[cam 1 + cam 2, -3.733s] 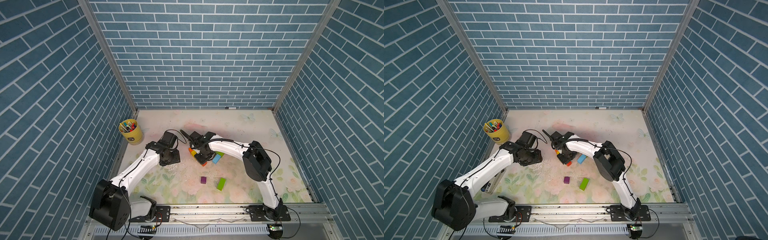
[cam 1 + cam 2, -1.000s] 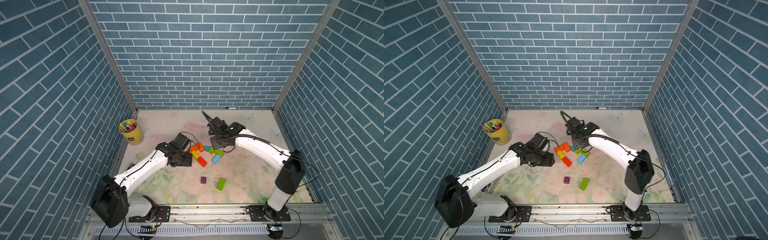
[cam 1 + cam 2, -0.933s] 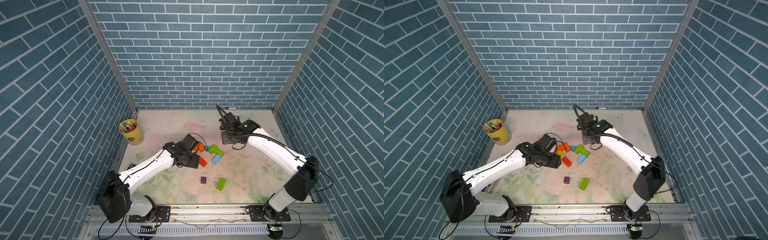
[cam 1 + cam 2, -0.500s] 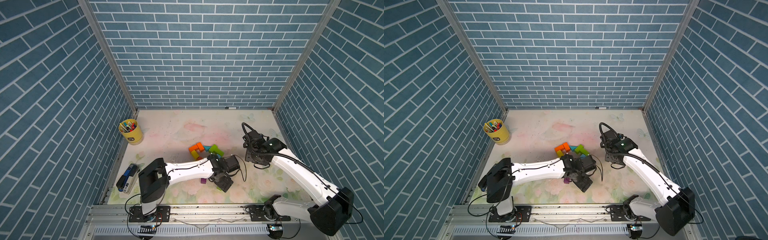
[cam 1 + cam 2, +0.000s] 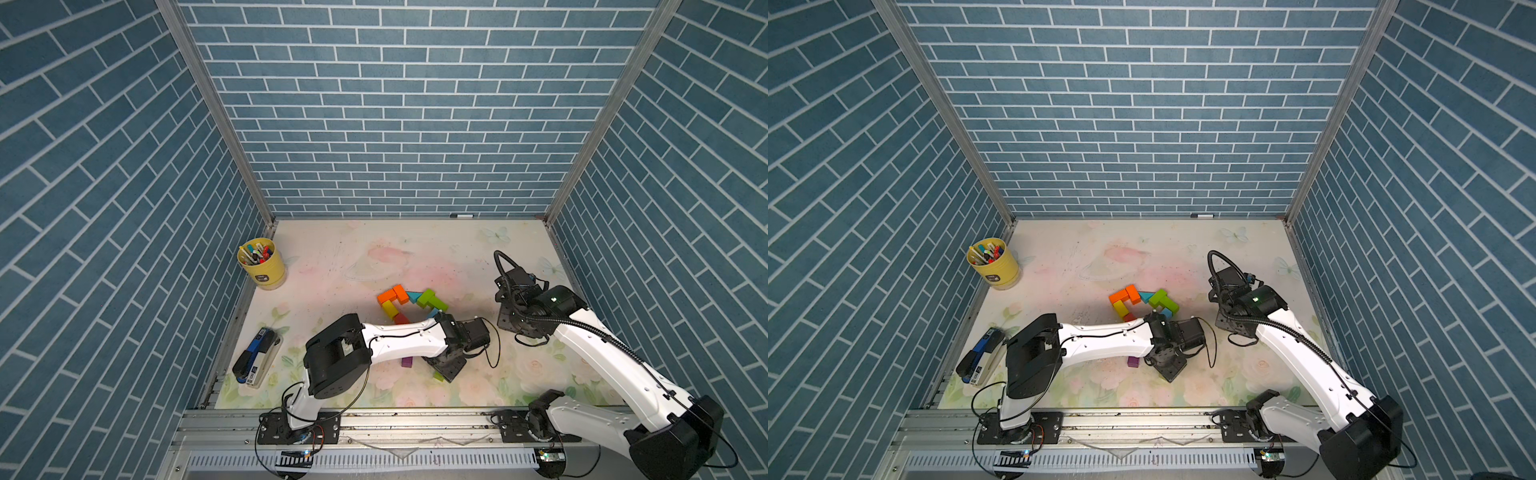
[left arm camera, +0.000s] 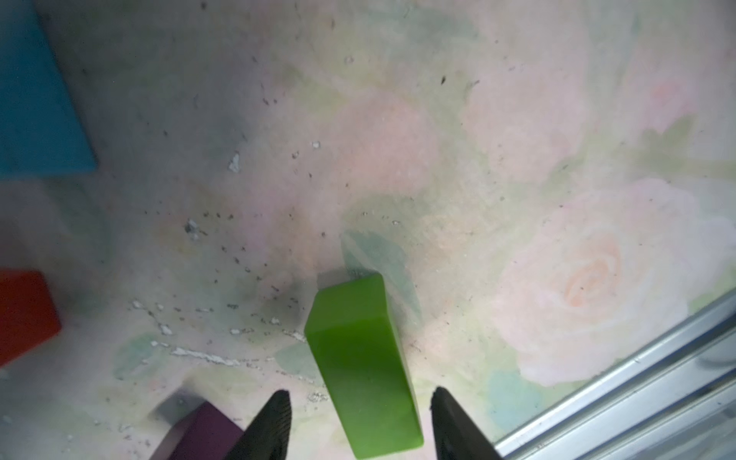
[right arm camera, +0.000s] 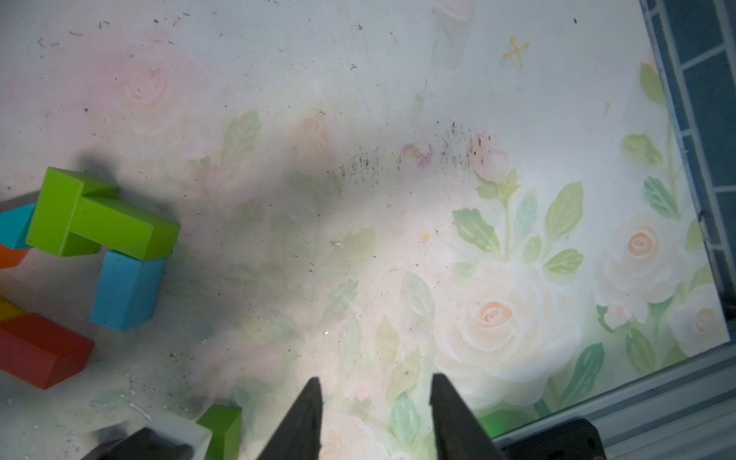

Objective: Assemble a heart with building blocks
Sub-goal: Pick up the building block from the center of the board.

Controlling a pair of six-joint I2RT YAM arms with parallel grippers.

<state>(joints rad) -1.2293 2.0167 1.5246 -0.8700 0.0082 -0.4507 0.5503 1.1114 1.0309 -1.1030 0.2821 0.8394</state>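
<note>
Left gripper (image 6: 359,392) is straddling the green brick (image 6: 358,358) near the purple cube (image 6: 199,432), jaws just over half-open, not yet touching. It is looking light, stiff, slick: pinch long sides mid-length. Right gripper (image 7: 374,382) is hanging half-open, empty.

We can't really read any text here. The yellow pen cup (image 5: 262,266) has a dark label (image 5: 261,279), way too small to make out. The floral mat (image 7: 398,79) just shows a little yellow X-shaped mark (image 7: 516,50).
</note>
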